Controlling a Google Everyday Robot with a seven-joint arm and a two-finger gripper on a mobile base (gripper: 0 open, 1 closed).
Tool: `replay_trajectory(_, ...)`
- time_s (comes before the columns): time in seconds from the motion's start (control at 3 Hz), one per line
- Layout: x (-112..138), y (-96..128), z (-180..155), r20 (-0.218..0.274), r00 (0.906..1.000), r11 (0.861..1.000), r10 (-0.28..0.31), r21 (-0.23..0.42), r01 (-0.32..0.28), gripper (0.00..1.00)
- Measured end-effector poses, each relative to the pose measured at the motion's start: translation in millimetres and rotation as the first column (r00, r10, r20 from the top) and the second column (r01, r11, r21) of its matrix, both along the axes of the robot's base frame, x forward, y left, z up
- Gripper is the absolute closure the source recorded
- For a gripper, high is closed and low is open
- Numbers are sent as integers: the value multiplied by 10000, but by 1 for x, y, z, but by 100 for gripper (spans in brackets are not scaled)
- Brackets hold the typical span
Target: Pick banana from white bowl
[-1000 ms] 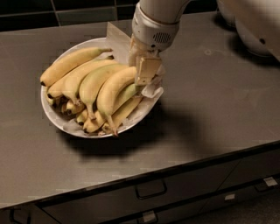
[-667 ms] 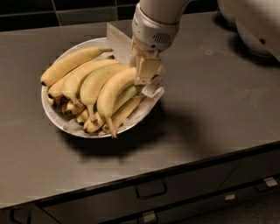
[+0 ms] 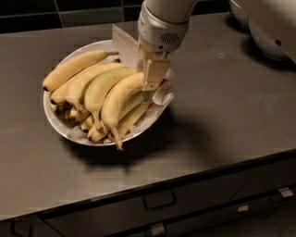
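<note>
The white bowl (image 3: 86, 49) sits on the dark counter at the left, lined with crinkled white paper and filled with several bananas. The banana (image 3: 118, 99) is the thick, curved yellow one at the right of the pile, its brown stem pointing toward the front rim. My gripper (image 3: 154, 79) reaches down from above into the bowl's right side and is shut on the banana's far end. One finger (image 3: 155, 73) lies flat against that end; the other is hidden behind it. The banana still rests among the others.
White rounded robot parts (image 3: 270, 25) fill the top right corner. The counter's front edge runs across the bottom, with drawers and handles (image 3: 158, 202) below. A dark tiled wall (image 3: 69, 11) runs behind the bowl.
</note>
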State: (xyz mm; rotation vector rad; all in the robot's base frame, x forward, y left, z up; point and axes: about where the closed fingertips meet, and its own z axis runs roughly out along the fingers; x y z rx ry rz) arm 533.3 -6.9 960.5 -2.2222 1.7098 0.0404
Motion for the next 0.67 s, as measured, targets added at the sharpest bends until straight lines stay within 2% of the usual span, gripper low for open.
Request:
replay_trajectory(0.33,-7,1,26,581,9983,10000,29,-64,-26,100)
replay_trajectory(0.67,-14,0,58,1263,9920,9999,-37,-126,54,100)
